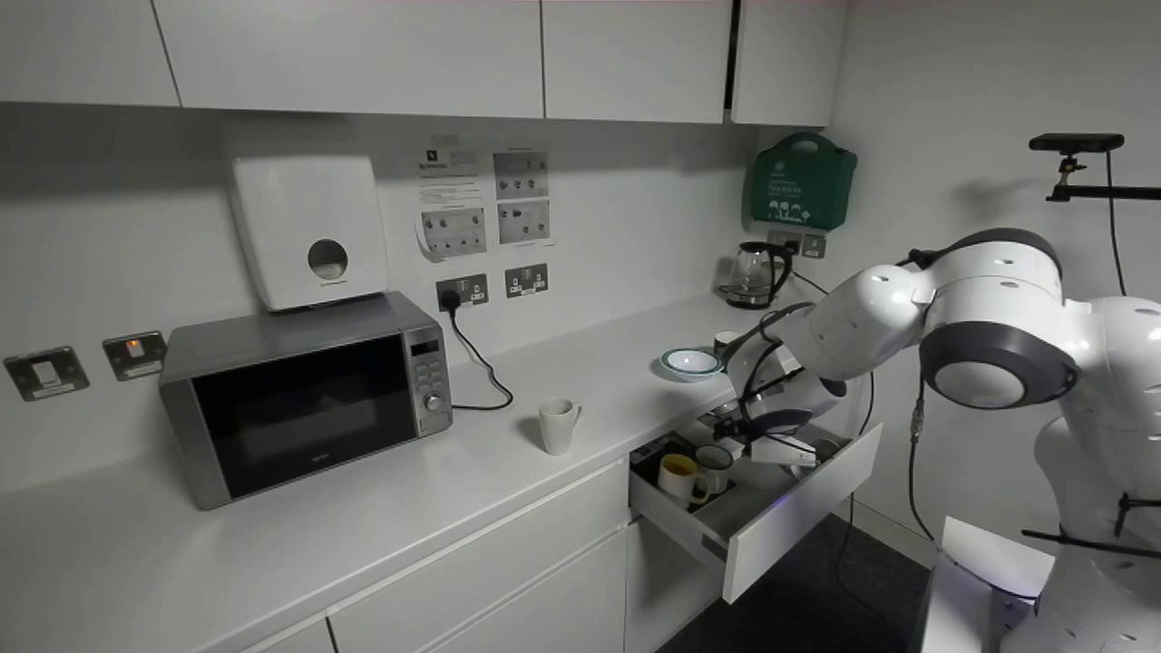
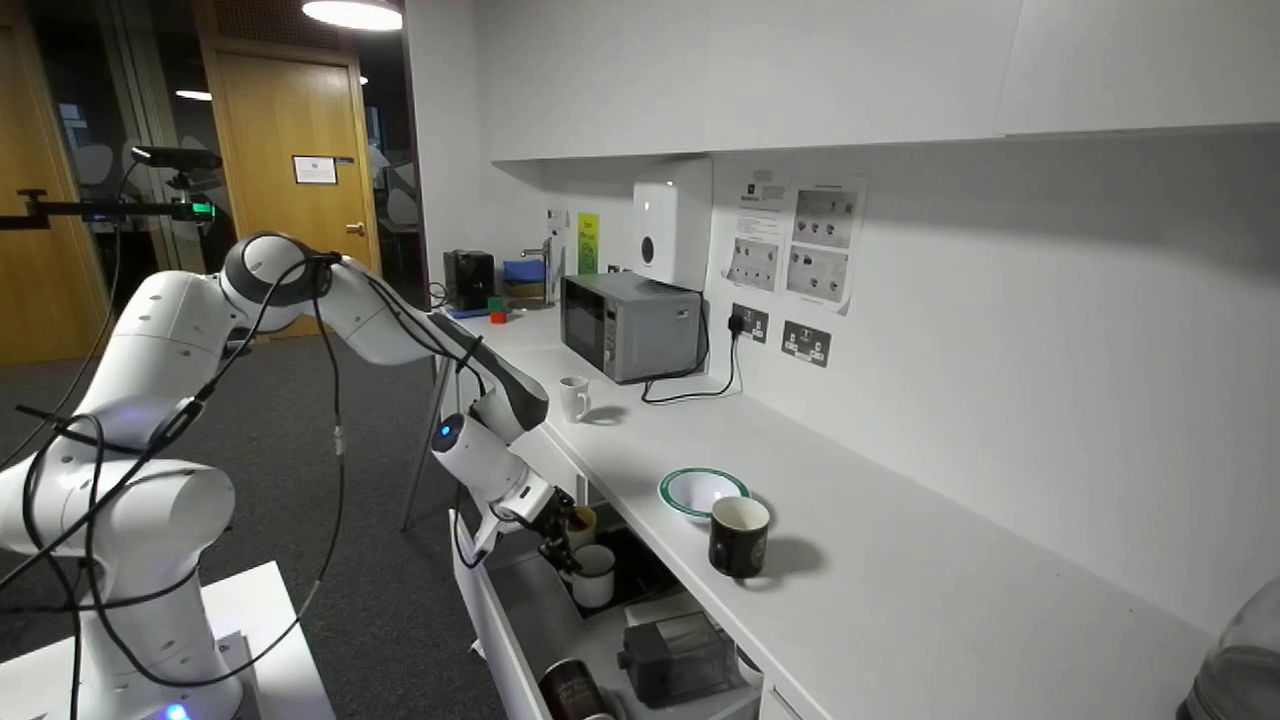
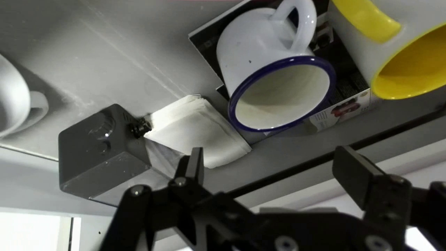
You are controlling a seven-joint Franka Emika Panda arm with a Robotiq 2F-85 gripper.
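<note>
My gripper (image 3: 273, 167) is open, its two dark fingers wide apart with nothing between them. It hangs over the pulled-out drawer (image 1: 807, 521). Just beyond the fingertips in the wrist view lies a white mug with a blue rim (image 3: 251, 48), its mouth facing the camera. Beside it, at the upper right, is a white mug with a yellow inside and handle (image 3: 414, 69). Both rest on dark printed boxes. In an exterior view the gripper (image 2: 562, 540) appears close by the white mug (image 2: 594, 580); whether they touch I cannot tell.
The drawer also holds a stack of white paper (image 3: 202, 129), a dark grey box (image 3: 101, 153) and a dark mug lying down (image 2: 572, 690). On the counter (image 1: 435, 517) stand a tall white cup (image 1: 557, 426), a green-rimmed bowl (image 2: 700, 492), a black mug (image 2: 738, 545), a microwave (image 1: 304, 399) and a kettle (image 1: 753, 277).
</note>
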